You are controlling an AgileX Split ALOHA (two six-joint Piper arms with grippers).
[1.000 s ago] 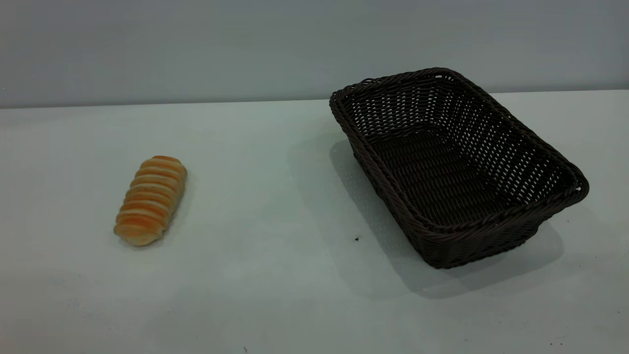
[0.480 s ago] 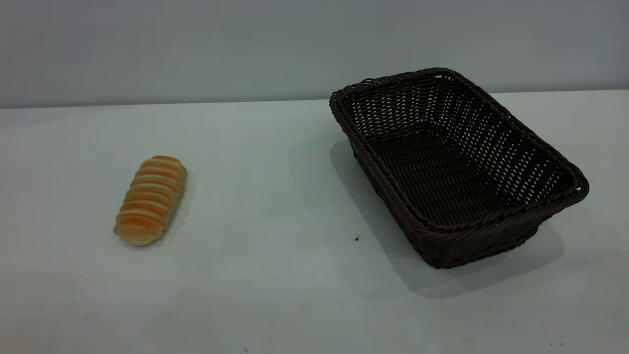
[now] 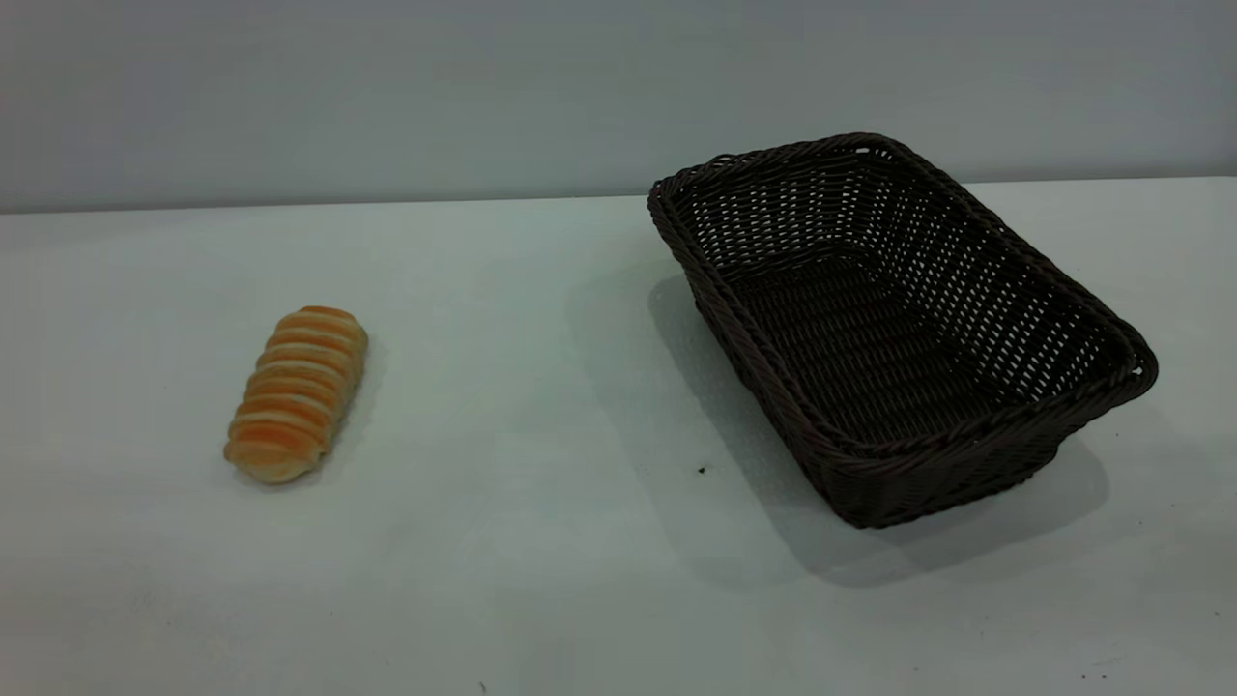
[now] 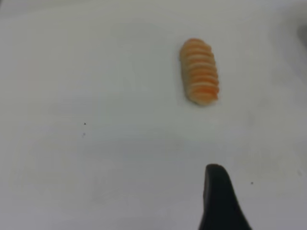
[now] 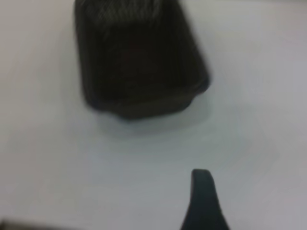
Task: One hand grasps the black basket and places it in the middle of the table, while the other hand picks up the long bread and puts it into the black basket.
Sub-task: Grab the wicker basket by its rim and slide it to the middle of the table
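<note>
Bread (image 3: 296, 393) and basket (image 3: 899, 329) lie well apart on table (image 3: 541, 541); jaws' state unclear.

Black basket (image 5: 139, 62) on white table (image 5: 249, 110)

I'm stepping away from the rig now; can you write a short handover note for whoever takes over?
Left hand: above bare table, short of the long bread; holds nothing.
Right hand: short of the black basket, not touching it.
Basket is empty, at the table's right; bread lies at the left.
Done: nothing.
Left: basket to the middle, bread into it.
</note>
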